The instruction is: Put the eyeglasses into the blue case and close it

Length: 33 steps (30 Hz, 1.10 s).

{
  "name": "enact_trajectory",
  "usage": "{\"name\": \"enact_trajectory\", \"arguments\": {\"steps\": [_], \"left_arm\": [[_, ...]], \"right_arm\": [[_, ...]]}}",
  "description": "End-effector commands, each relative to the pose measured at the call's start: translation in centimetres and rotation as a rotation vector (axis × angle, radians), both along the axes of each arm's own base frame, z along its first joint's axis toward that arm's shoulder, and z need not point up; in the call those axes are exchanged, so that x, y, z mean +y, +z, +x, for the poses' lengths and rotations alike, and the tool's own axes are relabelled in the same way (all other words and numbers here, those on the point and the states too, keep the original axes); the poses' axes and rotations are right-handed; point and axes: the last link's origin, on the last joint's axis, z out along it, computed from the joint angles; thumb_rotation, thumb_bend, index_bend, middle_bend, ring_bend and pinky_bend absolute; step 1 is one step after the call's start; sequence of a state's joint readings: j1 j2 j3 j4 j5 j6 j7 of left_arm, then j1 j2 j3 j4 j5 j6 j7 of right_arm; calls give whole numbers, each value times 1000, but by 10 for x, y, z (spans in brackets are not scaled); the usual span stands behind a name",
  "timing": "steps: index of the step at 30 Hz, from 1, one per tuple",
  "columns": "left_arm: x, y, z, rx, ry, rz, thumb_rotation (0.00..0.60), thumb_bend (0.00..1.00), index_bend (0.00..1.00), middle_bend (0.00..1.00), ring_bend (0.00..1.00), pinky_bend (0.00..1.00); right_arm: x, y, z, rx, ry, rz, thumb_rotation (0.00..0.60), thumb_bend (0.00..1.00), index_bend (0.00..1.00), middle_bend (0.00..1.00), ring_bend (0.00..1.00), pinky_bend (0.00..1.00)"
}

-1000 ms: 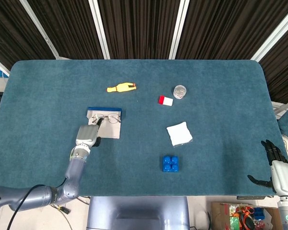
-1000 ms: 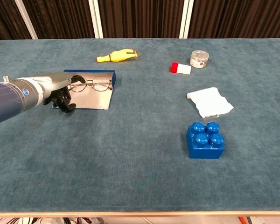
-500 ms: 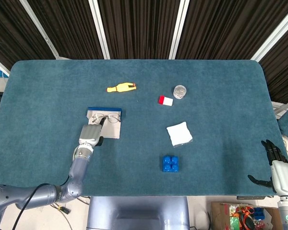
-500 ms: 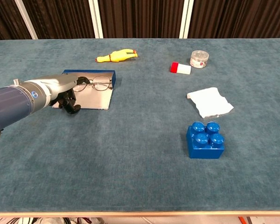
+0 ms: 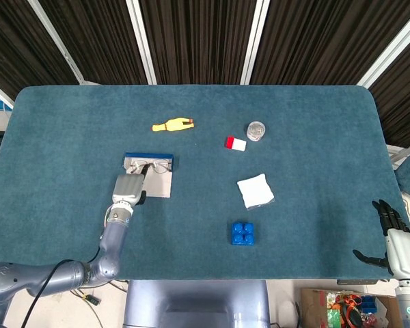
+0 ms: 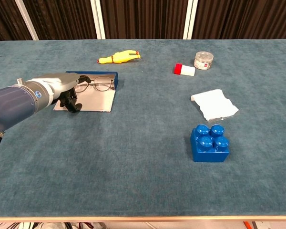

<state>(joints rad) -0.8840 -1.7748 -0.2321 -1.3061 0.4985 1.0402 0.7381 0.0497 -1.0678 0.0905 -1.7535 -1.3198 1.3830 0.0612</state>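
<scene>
Table (image 5: 314, 116): teal felt top, filling most of both views.
Left hand (image 6: 62, 88): low over the left end of the case, a finger reaching to the eyeglasses' bridge; whether it actually grips the frame, cannot tell.
Right hand (image 5: 396, 239): off the near right corner, clear of the table, fingers spread, holding nothing.
Blue case (image 6: 93, 98): lying open, left of centre, pale lining up.
Eyeglasses (image 6: 99, 85): on the case's far part, lenses upright against its blue edge.
Blue block (image 6: 209, 143): near right.
White cloth (image 6: 214, 104): just beyond the block.
Rubber chicken (image 6: 119, 57): far of the case.
</scene>
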Motion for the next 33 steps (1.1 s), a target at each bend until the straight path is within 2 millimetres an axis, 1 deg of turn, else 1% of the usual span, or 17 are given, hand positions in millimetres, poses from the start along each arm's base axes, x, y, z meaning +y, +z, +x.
{"name": "enact_trajectory", "arguments": {"steps": [1,11,18,28,33], "left_arm": [[2,-1,1,5,3,3,600,478,36,811,699,798],[12,-1,6,19,-12,31,600,478,36,811,699,798],[21,-6,9,74,-11,33,600,478,36,811,699,798],[18,-1,9,67,-15,46,600,478,36,811,699,798],[13,2,6,70,-35,52,600,478,32,811,699,798]], "right_arm": [[0,0,0,1,0,0,600,75,26,0,55,190],[0,0,0,0,-3,2,600,75,26,0,55,190],[0,0,0,-1,-7,3,600,77,26,0,55,190],[0,0,0,-3,-6,2,600,78,26,0,56,190],[-1,0,0,-3,-8,1,600,77,26,0,56,190]]}}
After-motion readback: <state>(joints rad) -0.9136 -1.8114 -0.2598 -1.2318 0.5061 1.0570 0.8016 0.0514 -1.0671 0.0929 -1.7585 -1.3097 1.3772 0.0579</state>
